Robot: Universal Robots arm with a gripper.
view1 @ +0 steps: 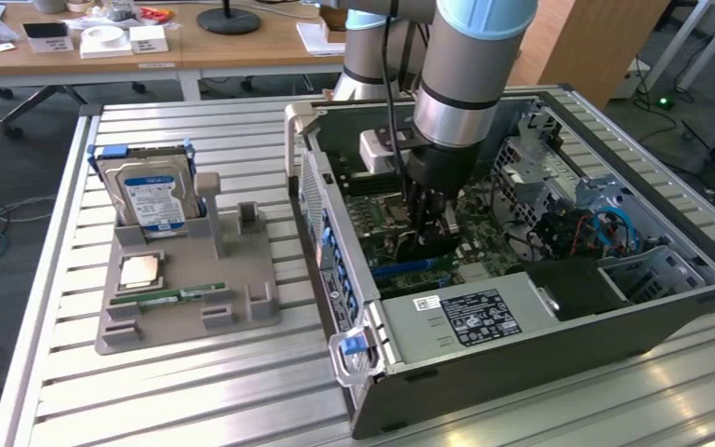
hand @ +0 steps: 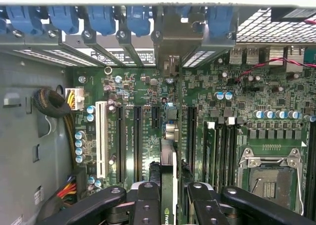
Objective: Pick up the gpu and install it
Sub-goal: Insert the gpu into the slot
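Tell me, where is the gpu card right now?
The gpu is gripped edge-on in the gripper, inside the open computer case mid exterior view, down over the motherboard's black slots, between the white slot and the processor socket.

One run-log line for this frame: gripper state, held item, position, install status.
gripper: shut on gpu | position: inside open PC case, card edge-on over motherboard expansion slots | seated: cannot tell

Black hand (hand: 170, 198), green gpu (hand: 167, 183) and motherboard (hand: 256, 86), blue clips (hand: 101, 17), white slot (hand: 102, 136), blue-labelled drive (view1: 153, 196).
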